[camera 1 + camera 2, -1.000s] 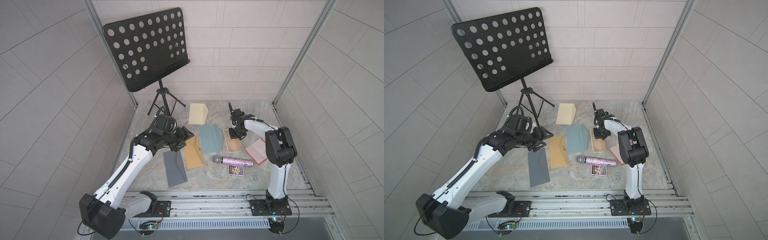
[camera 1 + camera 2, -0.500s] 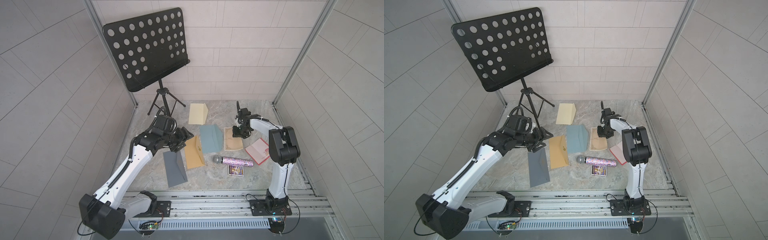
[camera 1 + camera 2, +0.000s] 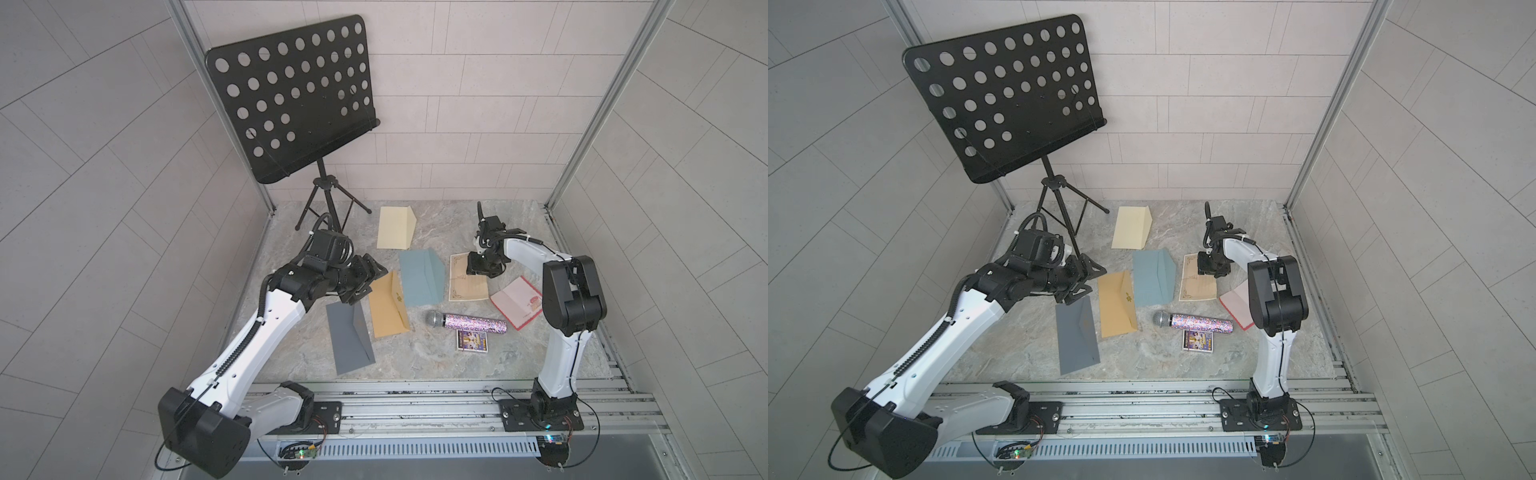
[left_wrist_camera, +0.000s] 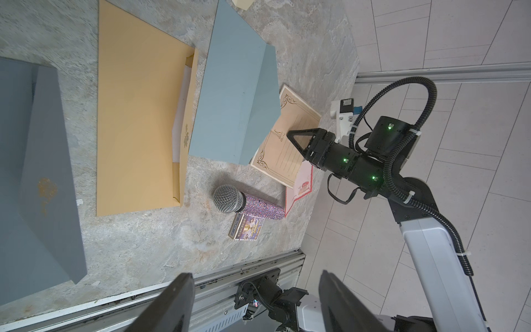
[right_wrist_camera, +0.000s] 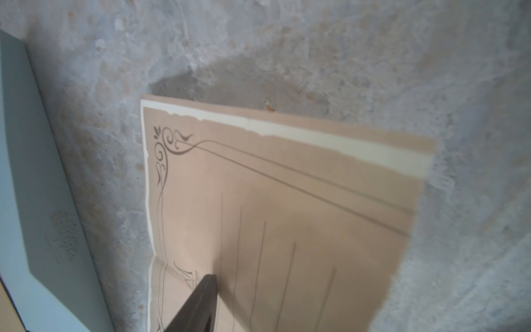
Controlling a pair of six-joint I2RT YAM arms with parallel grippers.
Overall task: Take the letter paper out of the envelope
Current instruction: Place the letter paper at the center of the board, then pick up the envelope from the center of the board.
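Robot test cell, laboratory type. Walled on three sides with grey tiled panels (image 3: 457,104), joined at the corners by aluminium posts (image 3: 602,108). Floored with a stone-patterned tabletop (image 3: 415,357). Fronted by an aluminium rail (image 3: 415,405) carrying the bolted bases of a white-and-black left arm (image 3: 266,332) and right arm (image 3: 561,357). Showed a bare circuit board (image 3: 299,455) with a lit green indicator, loose cabling and a slotted vent grille (image 3: 415,449) under the rail. Held staged props: perforated black music stand (image 3: 291,95), glitter-covered microphone (image 3: 465,322).
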